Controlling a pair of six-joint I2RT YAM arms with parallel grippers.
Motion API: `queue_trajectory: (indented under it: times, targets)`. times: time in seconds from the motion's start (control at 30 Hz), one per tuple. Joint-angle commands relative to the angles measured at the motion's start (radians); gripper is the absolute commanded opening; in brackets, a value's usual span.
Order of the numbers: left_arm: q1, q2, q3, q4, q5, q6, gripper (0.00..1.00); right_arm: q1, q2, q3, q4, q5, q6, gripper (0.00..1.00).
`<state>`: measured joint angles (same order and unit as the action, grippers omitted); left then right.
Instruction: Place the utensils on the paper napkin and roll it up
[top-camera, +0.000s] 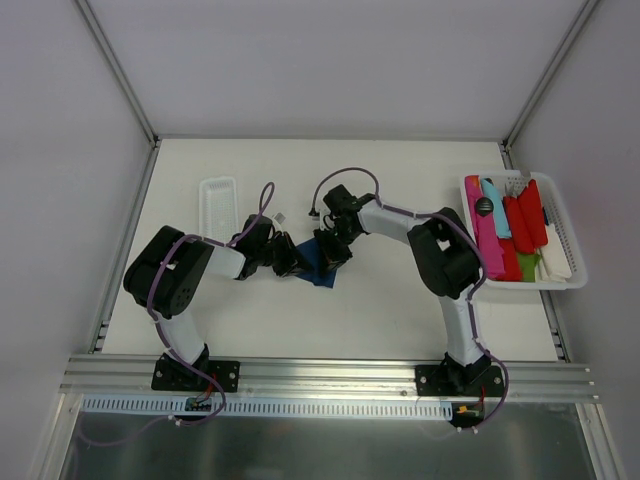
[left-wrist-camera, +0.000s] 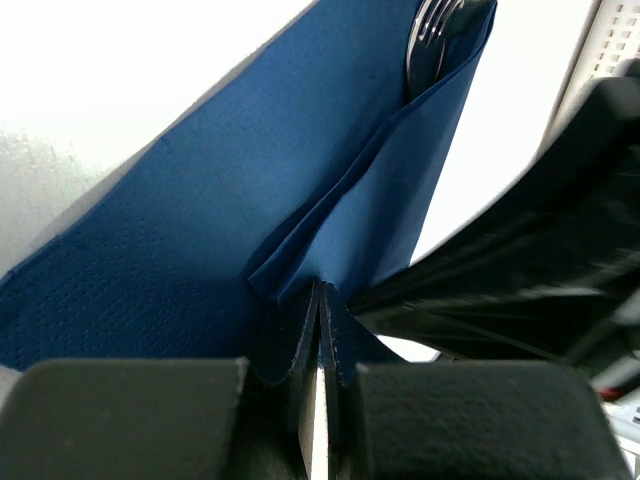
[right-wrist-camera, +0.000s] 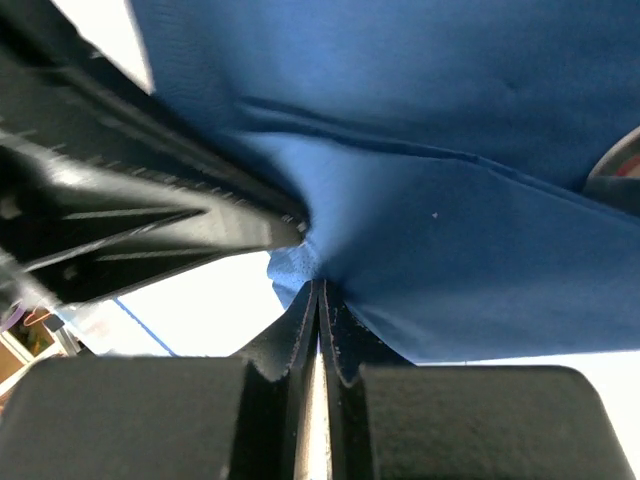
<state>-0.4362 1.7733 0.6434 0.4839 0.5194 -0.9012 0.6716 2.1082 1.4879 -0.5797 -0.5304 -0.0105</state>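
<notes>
I have both arms meeting near the middle of the table, over the paper napkin, with the white tray off at 10 o'clock from it and the basket of coloured plastic pieces at 3 o'clock. The left gripper is pinched fully closed on a folded navy edge, and the right gripper is closed just as tight on the same sheet, the two nearly touching. In the left wrist view the fold runs up toward 1 o'clock, where the shiny end of the utensils peeks out of the crease, so I judge the cutlery is tucked inside and the rolling is under way. To do this well, I'd turn both wrists together at one pace, keep the paper lightly taut between the two pinches so it doesn't tear, and keep the roll snug against the metal so it can't slip out of the open end.
</notes>
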Motion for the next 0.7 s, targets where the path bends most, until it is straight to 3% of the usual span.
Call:
queue_trajectory:
  times: [0.0,0.2,0.33,0.47,0.67]
  targets:
    - [0.014,0.037,-0.027,-0.085,-0.058,0.031,0.0,0.009,0.024,-0.006,0.009,0.003,0.006,0.04]
    - [0.014,0.043,-0.025,-0.085,-0.056,0.031,0.0,-0.027,0.004,0.038,0.012,-0.117,0.006,0.09]
    - [0.014,0.049,-0.025,-0.082,-0.055,0.024,0.0,-0.116,-0.033,0.074,0.056,-0.319,0.088,0.2]
    - [0.014,0.054,-0.03,-0.064,-0.048,0.008,0.0,-0.243,-0.112,-0.065,0.317,-0.388,0.274,0.23]
    - [0.014,0.06,-0.03,-0.051,-0.053,-0.005,0.0,-0.291,-0.129,-0.233,0.561,-0.414,0.451,0.21]
